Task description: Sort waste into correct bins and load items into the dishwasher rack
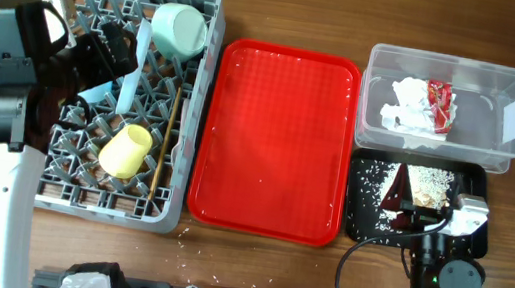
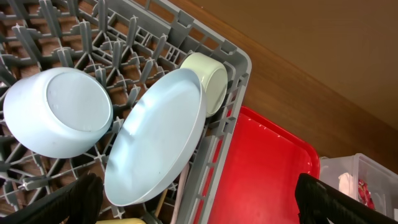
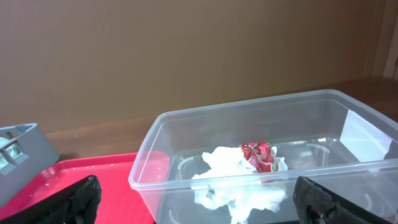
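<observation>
Status: sorting looks complete, judging from the layout. The step in hand, as I read it, is to lift clear and check.

How to do it well:
- Raise the left pincer (image 2: 198,186) straight up. The plate (image 2: 158,134) stands on edge directly below it, leaning among the pegs, and a sideways drift could tip it.
- Draw the right pincer (image 3: 196,196) up and back, so that it neither catches the tub (image 3: 249,134) rim nor drags rice (image 1: 427,176) out of the black tray (image 1: 474,185).
- A few white grains show on the red tray (image 1: 273,141) and on the surface (image 1: 287,7) near the rack's front edge. I judge them worth a last look.

Left pincer: fingers fully apart, nothing between them, no contact visible. It hangs over the rack (image 2: 238,62).
- One bowl (image 2: 59,112) lies tipped beside the plate, toward one finger.
- A second bowl (image 2: 210,79) sits ahead of the plate, at the rack's corner.
- In the overhead view the cup (image 1: 125,151) lies on its side, with the fork (image 1: 131,71) and chopsticks (image 1: 169,137) in the rack close by this pincer.

Right pincer: fingers fully apart, empty.
- The tub is just ahead of it and holds the tissue (image 3: 227,183) and the wrapper (image 3: 258,155).
- The overhead view puts this pincer above the black tray, with rice and beige scraps beneath it.
- The fingertips are well clear of the tray.
</observation>
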### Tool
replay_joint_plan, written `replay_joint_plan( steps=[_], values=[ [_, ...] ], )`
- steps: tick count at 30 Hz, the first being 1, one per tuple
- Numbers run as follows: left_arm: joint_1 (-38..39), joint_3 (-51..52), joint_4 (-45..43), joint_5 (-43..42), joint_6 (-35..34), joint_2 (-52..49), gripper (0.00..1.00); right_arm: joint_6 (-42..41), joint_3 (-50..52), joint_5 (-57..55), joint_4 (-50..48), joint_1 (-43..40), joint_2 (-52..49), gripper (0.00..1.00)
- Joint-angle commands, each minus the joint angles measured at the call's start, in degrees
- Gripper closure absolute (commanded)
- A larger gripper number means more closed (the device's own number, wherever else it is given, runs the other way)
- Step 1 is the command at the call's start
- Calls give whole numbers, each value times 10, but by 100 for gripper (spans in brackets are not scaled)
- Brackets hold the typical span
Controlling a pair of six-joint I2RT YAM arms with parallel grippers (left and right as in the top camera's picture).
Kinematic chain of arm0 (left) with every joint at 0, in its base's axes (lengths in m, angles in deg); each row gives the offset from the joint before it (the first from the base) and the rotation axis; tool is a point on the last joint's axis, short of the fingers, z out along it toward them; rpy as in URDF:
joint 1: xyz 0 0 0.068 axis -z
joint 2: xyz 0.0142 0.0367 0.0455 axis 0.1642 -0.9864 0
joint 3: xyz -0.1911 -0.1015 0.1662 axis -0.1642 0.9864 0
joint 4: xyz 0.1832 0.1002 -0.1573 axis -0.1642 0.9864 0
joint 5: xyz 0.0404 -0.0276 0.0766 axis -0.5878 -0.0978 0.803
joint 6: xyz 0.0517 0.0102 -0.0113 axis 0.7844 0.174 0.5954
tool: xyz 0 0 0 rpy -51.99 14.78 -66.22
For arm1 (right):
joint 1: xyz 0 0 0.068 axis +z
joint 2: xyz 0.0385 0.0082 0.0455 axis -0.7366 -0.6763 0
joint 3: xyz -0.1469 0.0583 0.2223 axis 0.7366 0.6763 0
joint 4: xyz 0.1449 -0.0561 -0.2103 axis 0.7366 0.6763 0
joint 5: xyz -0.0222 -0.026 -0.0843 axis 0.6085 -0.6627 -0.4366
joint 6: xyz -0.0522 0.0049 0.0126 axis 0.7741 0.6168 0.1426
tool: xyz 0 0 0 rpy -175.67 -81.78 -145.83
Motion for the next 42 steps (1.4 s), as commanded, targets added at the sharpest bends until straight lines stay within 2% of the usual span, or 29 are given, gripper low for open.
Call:
replay_joint_plan(
  steps=[1,6,8,10,13,16,17,19,24,28,29,31,34,42],
  values=[
    [8,2,4,3,-5,9,0,10,0,10,-2,-2,0,0],
    [77,62,54,3,3,209,0,10,0,10,-2,-2,0,0],
    [101,132,54,3,3,314,0,10,0,10,-2,-2,0,0],
    [102,245,25,3,1,450,0,10,0,10,-2,-2,0,0],
    [108,386,-174,3,-15,562,0,10,0,10,-2,-2,0,1],
    [123,549,-539,-1,-33,639,0,10,0,10,-2,-2,0,0],
    [123,586,-614,3,-33,651,0,10,0,10,-2,-2,0,0],
    [124,637,-682,15,-33,669,0,10,0,10,-2,-2,0,0],
    [124,737,-683,38,-33,692,0,10,0,10,-2,-2,0,0],
    [124,748,-471,90,-22,701,0,10,0,10,-2,-2,0,0],
    [124,748,-442,106,-12,701,0,10,0,10,-2,-2,0,0],
    [124,748,-442,104,82,701,0,10,0,10,-2,-2,0,0],
    [124,748,-442,101,170,701,0,10,0,10,-2,-2,0,0],
    [123,748,-443,102,182,701,0,10,0,10,-2,-2,0,0]
  ],
)
